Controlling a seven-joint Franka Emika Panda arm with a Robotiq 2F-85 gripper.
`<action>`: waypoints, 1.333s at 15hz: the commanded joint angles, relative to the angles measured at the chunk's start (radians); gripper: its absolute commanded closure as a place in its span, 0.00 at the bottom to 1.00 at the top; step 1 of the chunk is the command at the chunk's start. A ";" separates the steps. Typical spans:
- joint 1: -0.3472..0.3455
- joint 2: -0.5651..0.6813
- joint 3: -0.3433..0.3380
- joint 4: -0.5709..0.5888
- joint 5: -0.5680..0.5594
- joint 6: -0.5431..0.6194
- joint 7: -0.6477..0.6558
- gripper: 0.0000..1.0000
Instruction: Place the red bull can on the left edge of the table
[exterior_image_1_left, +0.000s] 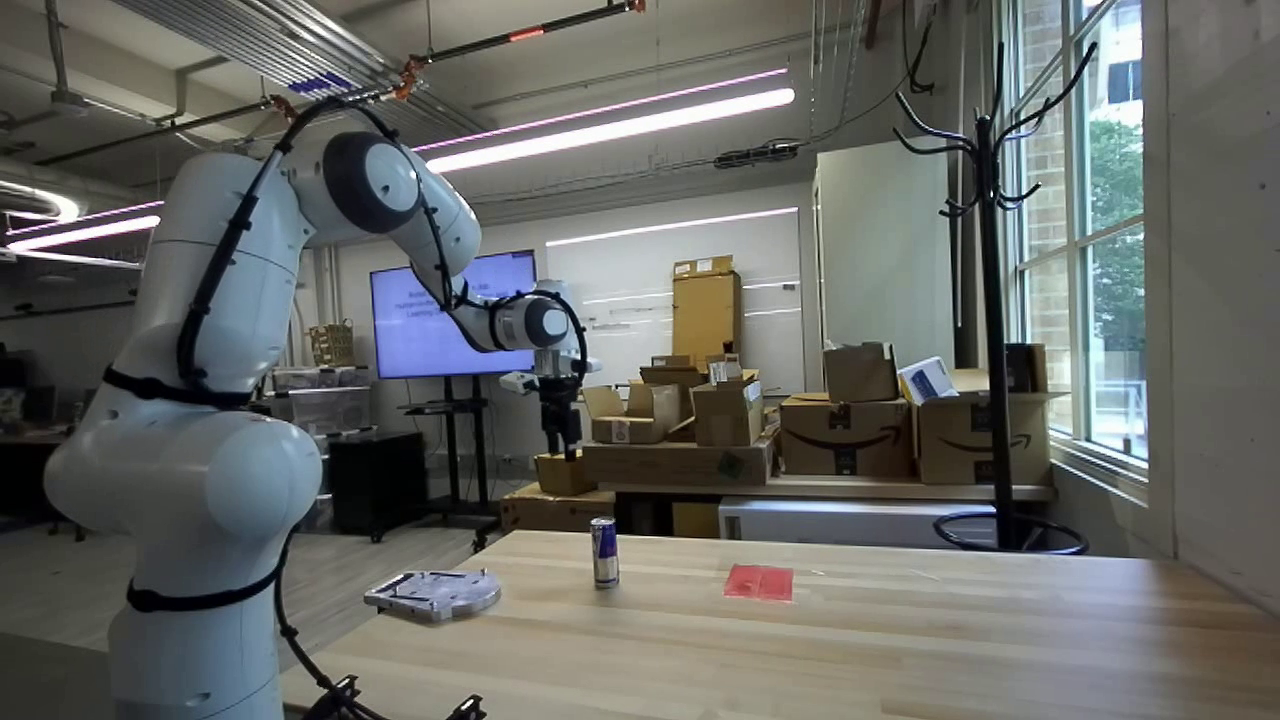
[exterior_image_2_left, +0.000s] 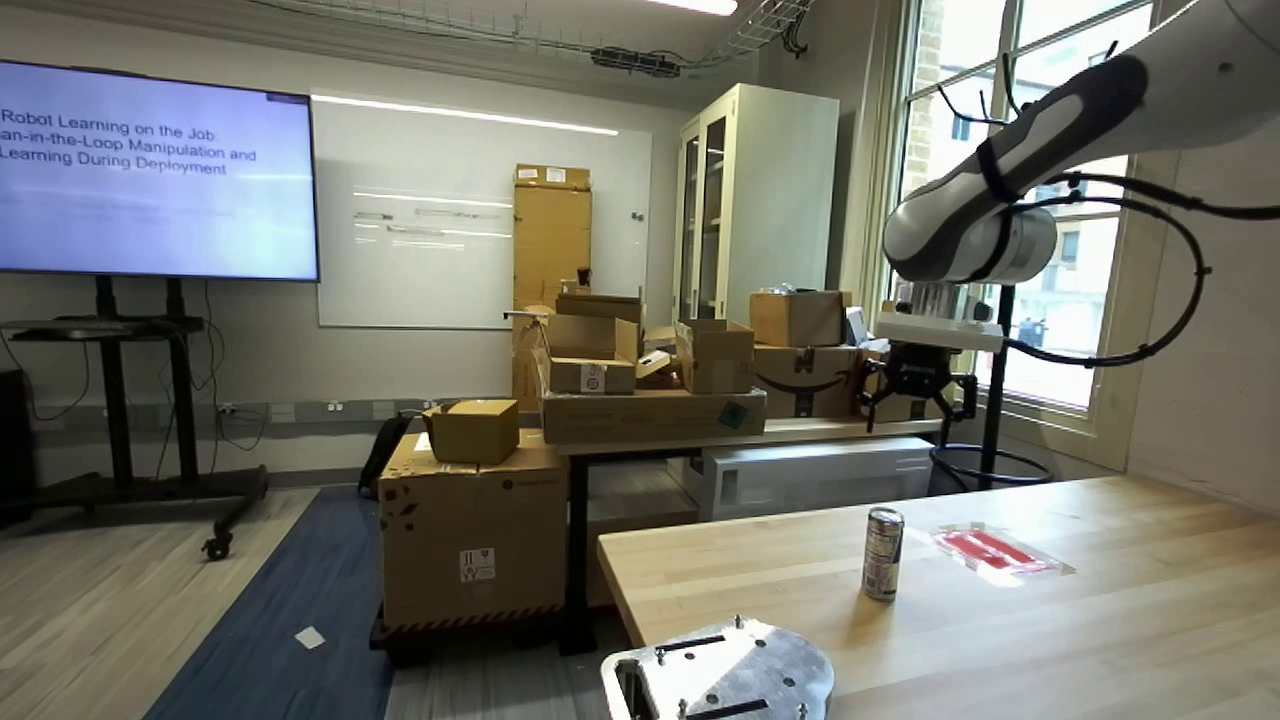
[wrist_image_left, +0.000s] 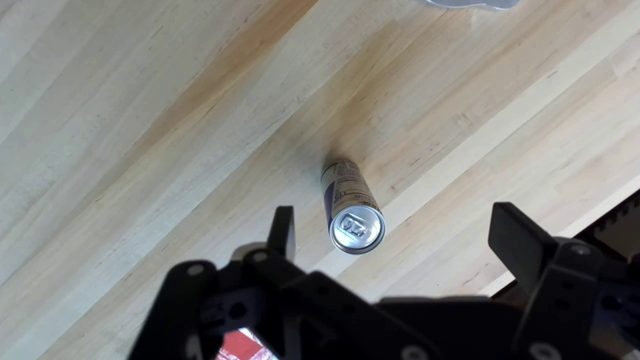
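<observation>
The red bull can (exterior_image_1_left: 605, 553) stands upright on the light wood table (exterior_image_1_left: 900, 650), and it also shows in an exterior view (exterior_image_2_left: 883, 556). In the wrist view the can (wrist_image_left: 354, 210) is seen from above, its silvery top towards the camera. My gripper (exterior_image_1_left: 562, 452) hangs above table height, fingers down; it also shows in an exterior view (exterior_image_2_left: 907, 425). In the wrist view the fingers (wrist_image_left: 392, 227) are wide apart with nothing held. The can's top appears between them in the picture, nearer the left finger, with the can below and apart from the gripper.
A flat red object (exterior_image_1_left: 758, 582) lies on the table near the can, also in an exterior view (exterior_image_2_left: 995, 550). A flat grey metal plate (exterior_image_1_left: 435, 595) with bolts is at the table's edge. Cardboard boxes (exterior_image_1_left: 845, 435) and a black coat rack (exterior_image_1_left: 990, 330) stand behind the table.
</observation>
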 joint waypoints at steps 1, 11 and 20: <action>0.011 0.133 -0.032 0.158 -0.004 -0.036 -0.009 0.00; 0.016 0.345 -0.089 0.320 -0.016 -0.022 -0.038 0.00; 0.029 0.438 -0.089 0.358 -0.011 -0.015 -0.069 0.00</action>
